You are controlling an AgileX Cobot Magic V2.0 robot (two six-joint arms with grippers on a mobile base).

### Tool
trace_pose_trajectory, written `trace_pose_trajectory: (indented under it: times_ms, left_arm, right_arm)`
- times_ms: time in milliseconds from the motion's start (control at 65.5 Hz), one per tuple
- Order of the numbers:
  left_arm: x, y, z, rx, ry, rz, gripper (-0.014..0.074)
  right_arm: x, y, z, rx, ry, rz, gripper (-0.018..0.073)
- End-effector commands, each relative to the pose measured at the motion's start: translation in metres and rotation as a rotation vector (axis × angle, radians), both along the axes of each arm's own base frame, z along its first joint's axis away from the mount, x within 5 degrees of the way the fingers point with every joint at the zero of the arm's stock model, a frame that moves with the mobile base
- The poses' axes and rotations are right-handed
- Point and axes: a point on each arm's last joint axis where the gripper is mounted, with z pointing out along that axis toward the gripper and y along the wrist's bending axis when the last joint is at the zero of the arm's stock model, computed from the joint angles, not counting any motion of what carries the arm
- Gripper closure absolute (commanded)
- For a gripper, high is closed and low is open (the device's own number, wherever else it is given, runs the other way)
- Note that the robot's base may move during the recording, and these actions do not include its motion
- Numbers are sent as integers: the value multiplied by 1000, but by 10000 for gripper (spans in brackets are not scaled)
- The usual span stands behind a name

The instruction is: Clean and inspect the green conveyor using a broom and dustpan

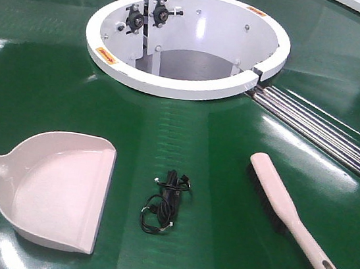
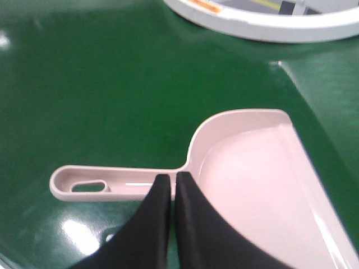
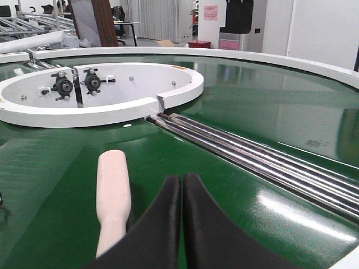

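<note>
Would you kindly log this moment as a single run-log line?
left gripper: shut, over dustpan handle | right gripper: shut, beside broom | black cable: on green conveyor between tools

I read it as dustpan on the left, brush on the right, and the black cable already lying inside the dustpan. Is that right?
Not quite. The black cable lies on the green belt between the dustpan and the brush, outside the pan, as the front view shows. The rest stands.
</note>
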Motion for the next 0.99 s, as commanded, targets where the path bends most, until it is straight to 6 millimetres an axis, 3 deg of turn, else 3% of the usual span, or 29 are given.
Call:
trace_pose_trajectory:
  times_ms: [0, 153, 428, 535, 749, 978]
  left_arm:
    - [11, 0, 10, -3, -64, 1, 584]
    - [17, 0, 4, -3, -23, 2, 493]
    - [17, 0, 4, -2, -30, 1, 108]
    - [17, 0, 6, -5, -53, 1, 13]
    - [18, -3, 9, -77, -52, 11, 23]
    - [22, -1, 57, 168, -67, -107, 95]
  right_arm:
    - [-1, 0, 6, -12, -81, 2, 568]
    - [-1, 0, 6, -12, -81, 2, 568]
    - [-1, 0, 6, -12, -81, 2, 568]
    - [-1, 0, 6, -12, -81, 2, 568]
    - [-1, 0, 6, -12, -81, 2, 568]
    - [-1, 0, 6, -12, -81, 2, 568]
